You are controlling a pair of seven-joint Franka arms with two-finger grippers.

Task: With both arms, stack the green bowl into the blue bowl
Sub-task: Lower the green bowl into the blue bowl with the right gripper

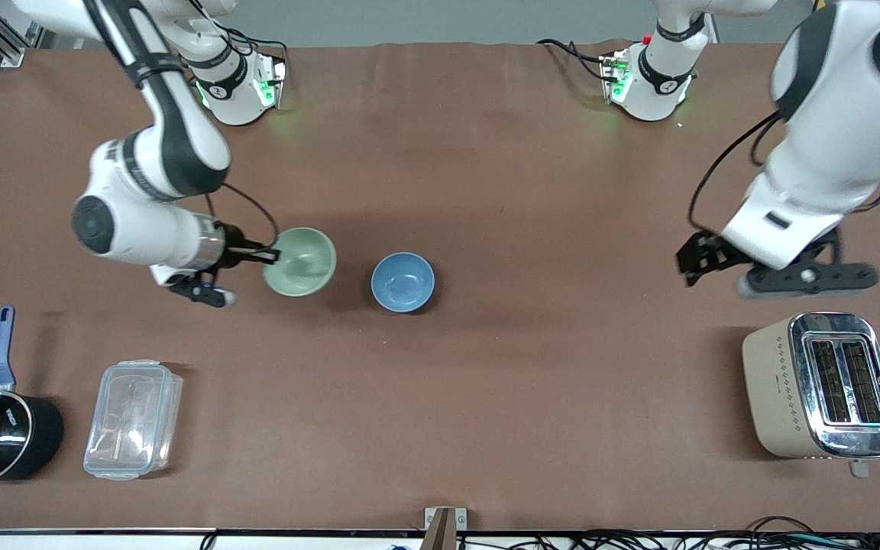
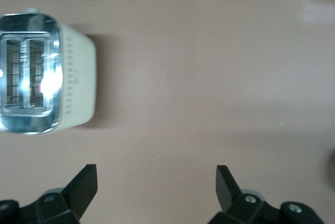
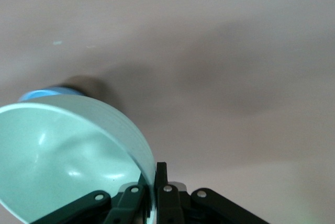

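Sage-green bowl [image 1: 300, 261], pinched at its rim by the right tool [image 1: 270, 257], hung tilted at centre-left of the front frame, beside the blue bowl [image 1: 402, 282] on the tabletop [image 1: 532, 191]. Stacking remained undone. Left tool [image 1: 723, 263] moved, released, above the toaster [image 1: 822, 386].

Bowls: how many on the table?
2. Green bowl, rim pinched by the right gripper, is beside the blue bowl, toward the right arm's end. None looks hidden.
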